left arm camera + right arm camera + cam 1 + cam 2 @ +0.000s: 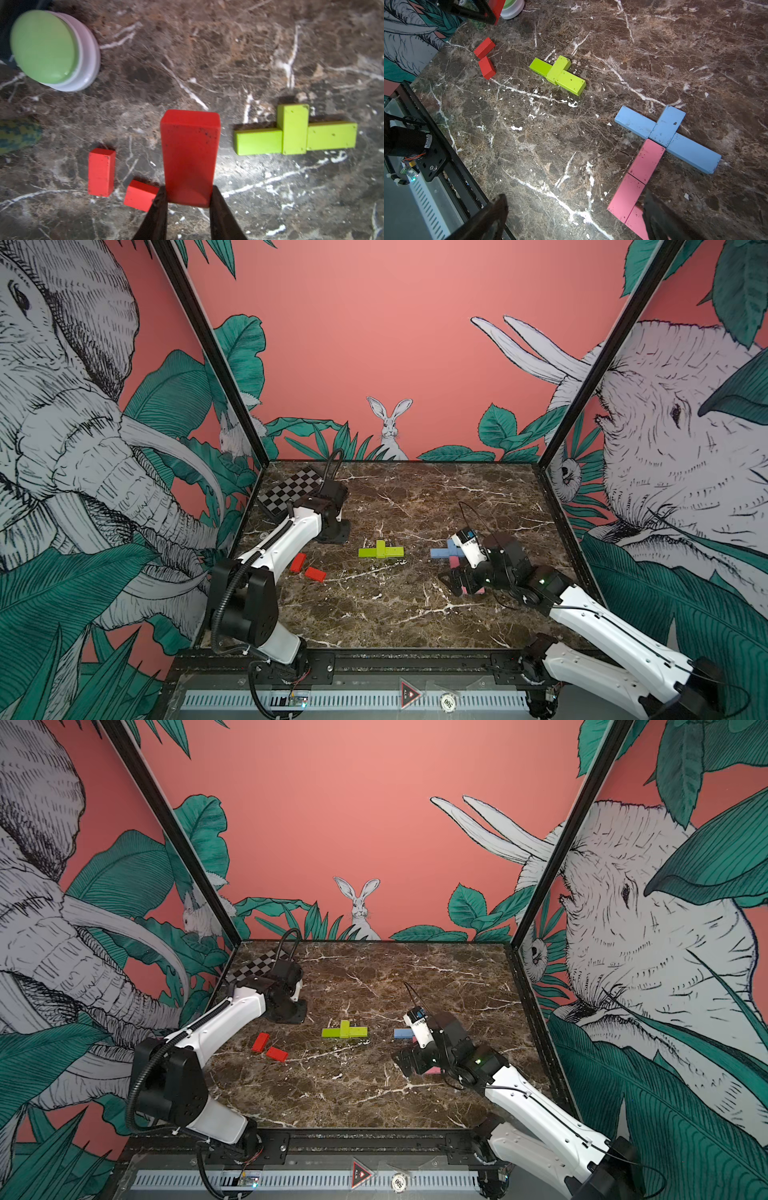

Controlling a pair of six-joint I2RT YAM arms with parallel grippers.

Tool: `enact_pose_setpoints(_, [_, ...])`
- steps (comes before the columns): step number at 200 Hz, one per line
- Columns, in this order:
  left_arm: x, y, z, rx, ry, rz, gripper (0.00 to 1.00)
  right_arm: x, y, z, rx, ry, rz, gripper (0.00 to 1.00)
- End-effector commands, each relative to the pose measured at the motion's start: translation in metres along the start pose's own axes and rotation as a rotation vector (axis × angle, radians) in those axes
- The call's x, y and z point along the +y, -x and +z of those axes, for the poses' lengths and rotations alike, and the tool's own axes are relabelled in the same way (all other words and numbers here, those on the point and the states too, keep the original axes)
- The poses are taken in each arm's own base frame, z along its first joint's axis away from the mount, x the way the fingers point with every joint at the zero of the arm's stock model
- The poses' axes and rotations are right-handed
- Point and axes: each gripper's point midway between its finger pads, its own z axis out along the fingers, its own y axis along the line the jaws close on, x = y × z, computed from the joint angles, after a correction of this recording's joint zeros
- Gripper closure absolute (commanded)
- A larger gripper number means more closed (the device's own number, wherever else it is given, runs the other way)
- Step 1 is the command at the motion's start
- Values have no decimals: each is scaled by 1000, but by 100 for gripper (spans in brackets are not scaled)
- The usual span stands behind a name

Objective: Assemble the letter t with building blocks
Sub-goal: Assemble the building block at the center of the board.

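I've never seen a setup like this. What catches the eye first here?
The pink jungle mural, with huge elephants on the side walls and a rabbit at the back. On the marble table, bright colours stand out: a lime green group in the middle, and a blue crossbar with a pink stem by the right arm. The left gripper pinches a red block, with two more red blocks lying nearby.

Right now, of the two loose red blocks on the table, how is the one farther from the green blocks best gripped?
I'd take the red block across its two long sides, about mid-length, coming straight down from above. It lies flat with both long sides free; the other loose red block crowds one end.
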Motion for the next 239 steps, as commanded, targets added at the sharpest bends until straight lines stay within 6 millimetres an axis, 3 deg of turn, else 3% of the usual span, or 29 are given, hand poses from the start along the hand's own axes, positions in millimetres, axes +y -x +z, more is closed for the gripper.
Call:
enact_pose_setpoints(1, [-8, -21, -10, 15, 2, -69, 81, 0, 9, -1, -34, -5, 10, 1])
enact_pose_setpoints(53, [-50, -65, -8, 90, -26, -84, 80, -3, 10, 0, -36, -19, 24, 1])
enact_pose_setpoints(90, [-83, -83, -1, 117, -15, -21, 78, -2, 10, -1, -33, -18, 27, 1])
enact_pose_setpoints(180, [-116, -96, 32, 165, 13, 8, 84, 0, 11, -1, -26, -6, 27, 1])
enact_pose_setpoints(239, [-121, -94, 44, 178, 34, 25, 78, 3, 11, 0, -29, 13, 33, 2])
